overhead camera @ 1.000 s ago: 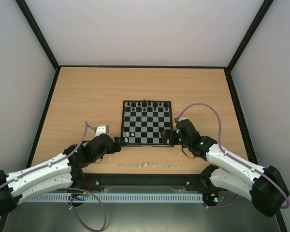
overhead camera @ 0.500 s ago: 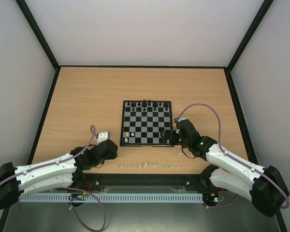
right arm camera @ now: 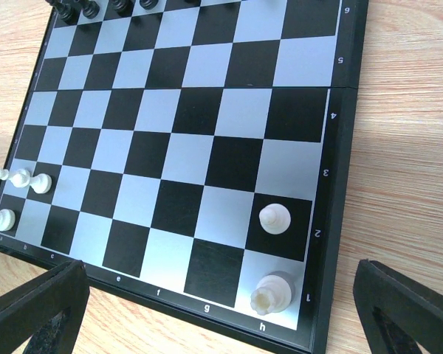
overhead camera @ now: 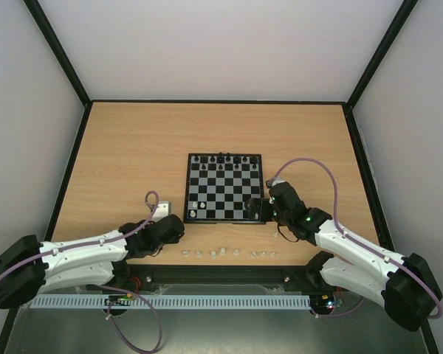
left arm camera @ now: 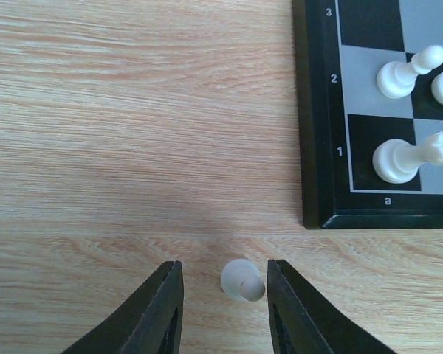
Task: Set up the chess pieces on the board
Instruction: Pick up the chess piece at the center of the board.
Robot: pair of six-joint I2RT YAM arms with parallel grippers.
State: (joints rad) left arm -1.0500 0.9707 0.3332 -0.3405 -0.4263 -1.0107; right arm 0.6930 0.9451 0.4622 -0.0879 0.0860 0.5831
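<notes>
Left hand (left arm camera: 223,269) has swung nearer the bench's front edge than a second ago, and its fingers, then wide apart, now closely flank a loose pale pawn (left arm camera: 243,280) on the bench (left arm camera: 133,110). We see slim gaps on both sides, so nothing is clamped. Rightward, the board (left arm camera: 314,147) carries a few white pieces (left arm camera: 399,158) at its near-left corner, a white pair (right arm camera: 275,218) at its near-right corner, and black pieces (right arm camera: 81,9) along the far row. Our right hand (right arm camera: 220,273) stays spread wide there.

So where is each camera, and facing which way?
Top external: above and behind, looking down on the board; both arms show.
Left wrist: over the table, facing a loose piece between its fingers.
Right wrist: at the board's near right corner, facing across it; fingers show.
Shared: both wrist views show the pieces by a1.
</notes>
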